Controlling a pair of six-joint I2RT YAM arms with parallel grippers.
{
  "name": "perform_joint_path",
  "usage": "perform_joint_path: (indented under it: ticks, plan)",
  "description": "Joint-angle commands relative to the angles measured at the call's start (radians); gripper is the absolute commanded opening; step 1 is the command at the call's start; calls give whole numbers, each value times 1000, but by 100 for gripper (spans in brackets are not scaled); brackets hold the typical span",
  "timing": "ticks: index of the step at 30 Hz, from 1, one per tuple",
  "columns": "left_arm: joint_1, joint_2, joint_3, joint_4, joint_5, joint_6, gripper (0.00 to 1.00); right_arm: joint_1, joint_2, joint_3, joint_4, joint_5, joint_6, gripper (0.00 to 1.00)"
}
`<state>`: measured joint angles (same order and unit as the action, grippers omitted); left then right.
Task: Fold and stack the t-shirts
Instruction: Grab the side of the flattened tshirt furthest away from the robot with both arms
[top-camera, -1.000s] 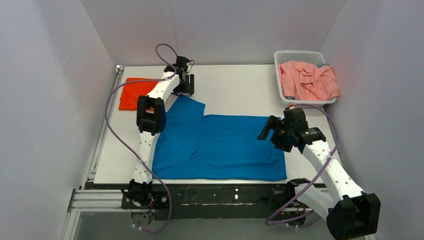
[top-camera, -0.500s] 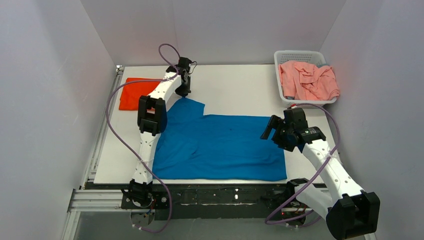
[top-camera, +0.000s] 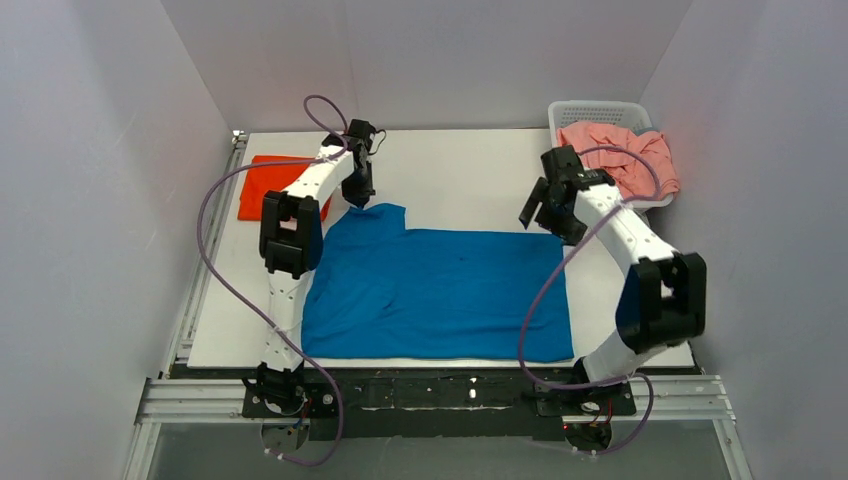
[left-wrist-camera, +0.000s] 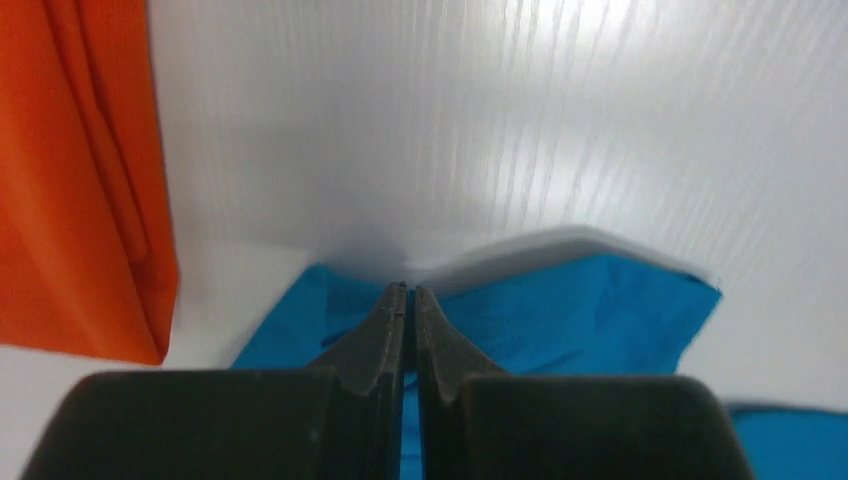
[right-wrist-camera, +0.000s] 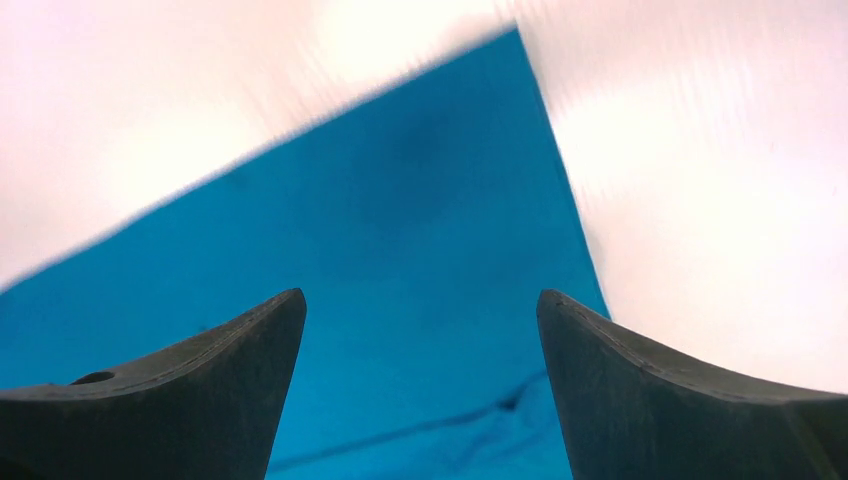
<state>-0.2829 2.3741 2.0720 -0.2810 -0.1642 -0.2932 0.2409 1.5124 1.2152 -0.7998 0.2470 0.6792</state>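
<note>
I judge us early on: one orange t-shirt (top-camera: 268, 185) lies folded at upper left, and pink garments (top-camera: 615, 160) wait in the basket (top-camera: 600, 108) at upper right. The blue t-shirt (top-camera: 440, 290) lies flat at centre on the tabletop (top-camera: 470, 170). My left tool (left-wrist-camera: 410, 292) is pinched together on its sleeve, and my right tool (right-wrist-camera: 420, 295) is spread apart over its far-right corner.

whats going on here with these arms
Two robot arms are folding shirts. A blue shirt lies spread flat on the table. The left gripper is pinched shut on its far sleeve edge, and the right gripper hovers open over its far right corner. A folded orange shirt sits at the far left; pink shirts wait in the basket.
</note>
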Motion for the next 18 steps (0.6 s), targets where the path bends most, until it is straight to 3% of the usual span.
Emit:
perform_joint_path:
  ticks: [1, 9, 18]
  plan:
    - [3, -203, -106, -65, 67, -60, 0, -6, 231, 244, -123, 155, 17, 93]
    - [3, -328, -251, -30, 161, -64, 0, -8, 584, 580, -262, 219, 56, 91]
    - [2, -436, -383, 7, 249, -48, 0, -8, 647, 555, -300, 266, 84, 91]
